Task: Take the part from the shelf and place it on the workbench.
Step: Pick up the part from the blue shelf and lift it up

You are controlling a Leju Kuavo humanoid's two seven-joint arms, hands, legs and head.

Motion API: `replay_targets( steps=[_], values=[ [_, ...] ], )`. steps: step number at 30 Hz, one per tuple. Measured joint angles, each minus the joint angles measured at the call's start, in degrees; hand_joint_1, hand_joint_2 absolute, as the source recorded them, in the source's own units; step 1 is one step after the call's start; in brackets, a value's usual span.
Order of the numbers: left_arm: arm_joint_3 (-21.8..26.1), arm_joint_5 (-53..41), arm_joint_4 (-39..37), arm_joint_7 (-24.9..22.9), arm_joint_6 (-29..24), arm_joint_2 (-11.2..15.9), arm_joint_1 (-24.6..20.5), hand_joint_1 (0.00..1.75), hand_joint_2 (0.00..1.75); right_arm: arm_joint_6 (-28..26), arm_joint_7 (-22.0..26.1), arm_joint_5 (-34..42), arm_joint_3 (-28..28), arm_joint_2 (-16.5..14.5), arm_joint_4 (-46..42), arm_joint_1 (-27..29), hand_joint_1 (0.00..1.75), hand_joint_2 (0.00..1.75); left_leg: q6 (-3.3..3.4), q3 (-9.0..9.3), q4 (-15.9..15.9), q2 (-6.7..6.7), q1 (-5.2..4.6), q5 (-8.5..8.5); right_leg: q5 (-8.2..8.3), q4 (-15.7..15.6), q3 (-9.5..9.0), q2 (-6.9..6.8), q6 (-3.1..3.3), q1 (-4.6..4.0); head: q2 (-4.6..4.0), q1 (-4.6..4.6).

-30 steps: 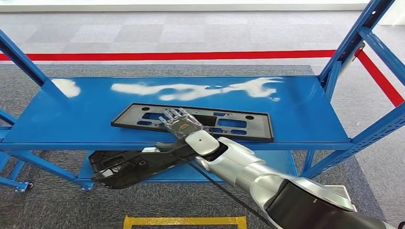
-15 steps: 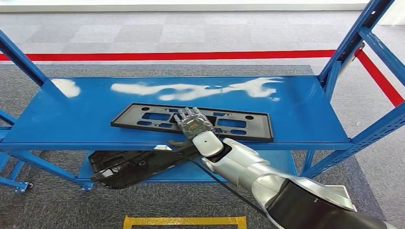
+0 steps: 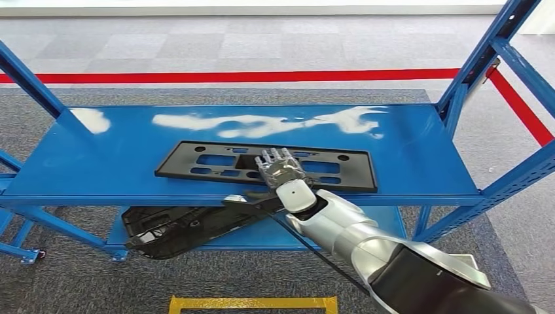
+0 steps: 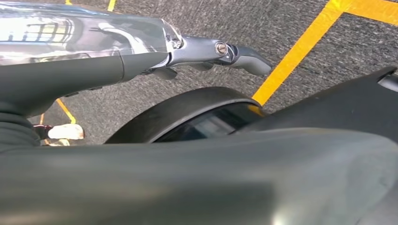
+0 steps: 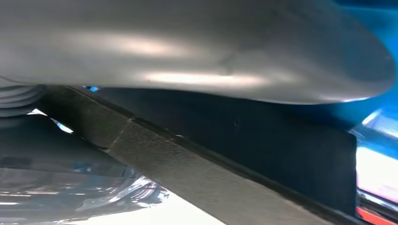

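You've got the right hand (image 3: 283,171) open, palm-down on the flat black slotted plastic panel (image 3: 209,160) on the blue metal shelf (image 3: 419,150); another black moulded part (image 3: 177,229) sits on the lower tier; left hand (image 4: 234,51) state: can't tell.

The right arm (image 3: 353,229) is reaching forward and to the left from the lower right of the head view, its silver forearm extended. The right hand (image 3: 283,171) is lying palm-down with fingers (image 3: 275,156) extended forward. The left hand (image 4: 211,51) is hanging beside the robot's body.
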State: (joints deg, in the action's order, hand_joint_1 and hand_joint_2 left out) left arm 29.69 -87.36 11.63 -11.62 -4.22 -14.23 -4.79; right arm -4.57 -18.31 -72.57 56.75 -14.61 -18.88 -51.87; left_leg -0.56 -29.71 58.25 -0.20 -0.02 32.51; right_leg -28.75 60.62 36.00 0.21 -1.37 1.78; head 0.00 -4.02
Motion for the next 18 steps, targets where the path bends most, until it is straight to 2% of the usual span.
replay_targets(
  steps=[2,6,18],
  values=[
    [-0.03,-0.02,0.0,0.02,-0.01,-0.01,0.07,0.0,0.0,-0.21,0.62,0.54,-0.78,0.29,0.03,0.14,0.0,0.0,0.0,0.0,0.0,0.0,0.0,0.0,0.0,0.0,0.0,0.0,0.0,0.0,0.0,0.0],
    [-0.07,-0.05,0.0,0.05,-0.02,-0.04,0.16,0.0,0.0,-0.79,2.09,1.6,-2.54,0.67,0.04,0.47,0.0,1.75,0.0,0.01,0.0,0.0,0.0,0.0,0.0,0.0,0.0,-0.01,0.0,0.0,0.0,0.0],
    [-0.1,-0.07,0.0,0.26,-0.23,-0.09,0.26,0.0,0.0,-4.95,4.52,3.08,-7.05,0.81,-0.3,1.18,0.0,1.75,0.0,0.05,0.0,0.0,0.0,0.0,0.0,0.0,-0.06,0.0,0.0,0.0,0.0,0.0]
  ],
)
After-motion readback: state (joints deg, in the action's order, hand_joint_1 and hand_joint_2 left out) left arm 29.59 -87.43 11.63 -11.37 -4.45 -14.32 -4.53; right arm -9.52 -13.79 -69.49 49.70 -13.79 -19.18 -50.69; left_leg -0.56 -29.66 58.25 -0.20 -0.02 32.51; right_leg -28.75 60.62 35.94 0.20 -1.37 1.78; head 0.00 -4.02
